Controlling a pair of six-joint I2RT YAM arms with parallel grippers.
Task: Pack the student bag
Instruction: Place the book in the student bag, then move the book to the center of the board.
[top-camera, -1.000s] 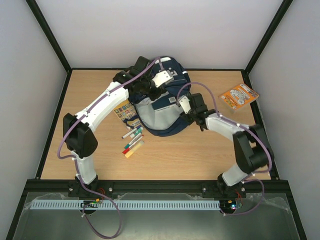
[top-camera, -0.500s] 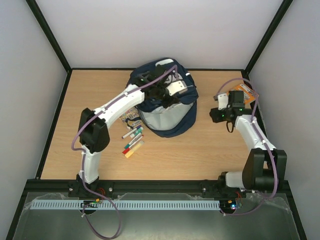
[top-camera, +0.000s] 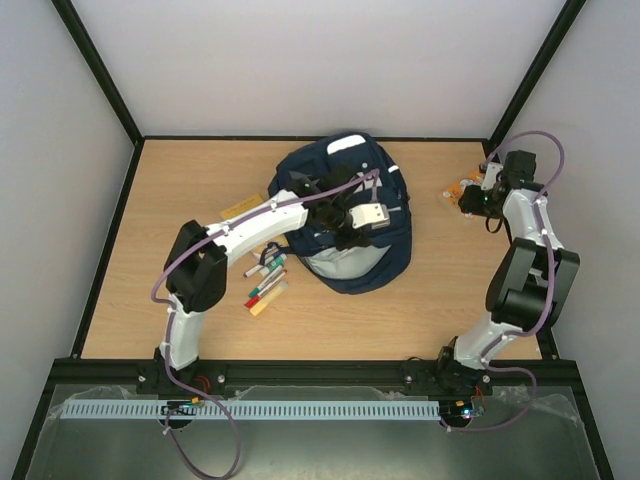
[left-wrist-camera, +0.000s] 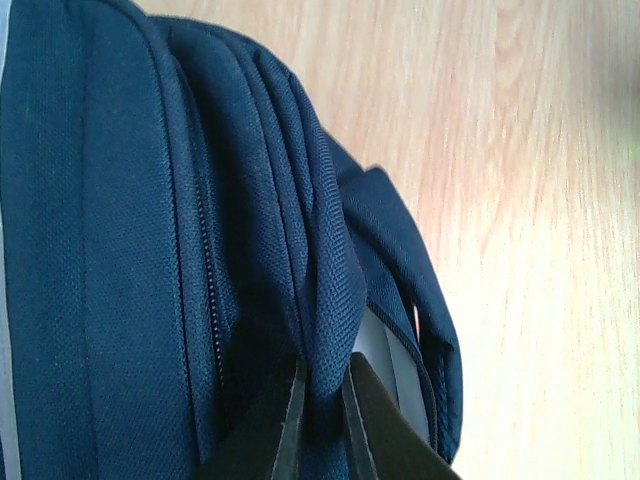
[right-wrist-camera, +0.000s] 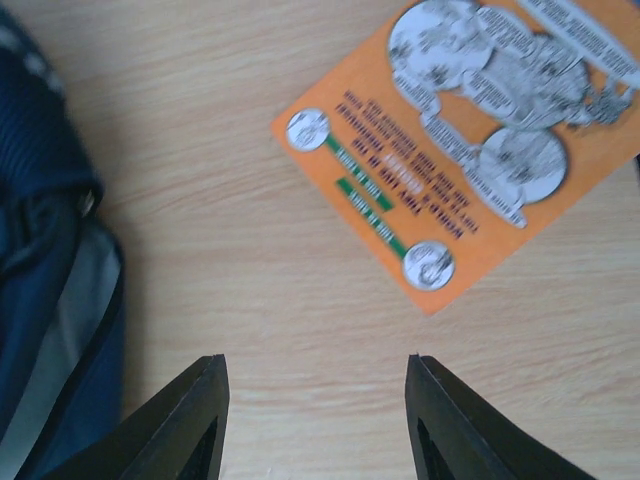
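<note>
Wrist view cuts off orange booklet (right-wrist-camera: 470, 150); from above, right arm (top-camera: 528, 222) hides most of it. Mid-table, student bag (top-camera: 385, 255) sits further right than 0.5 s ago. Narrow left gripper (left-wrist-camera: 322, 385) pinches bag fold; right gripper (right-wrist-camera: 315, 365) wide, empty

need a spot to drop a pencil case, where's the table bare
Bare wood: the table corner far left of the student bag; the near strip in front of the bag, right of the markers; a narrower gap between bag and orange booklet, under the open right gripper. Crowded just left of the bag: markers and the left arm.
</note>
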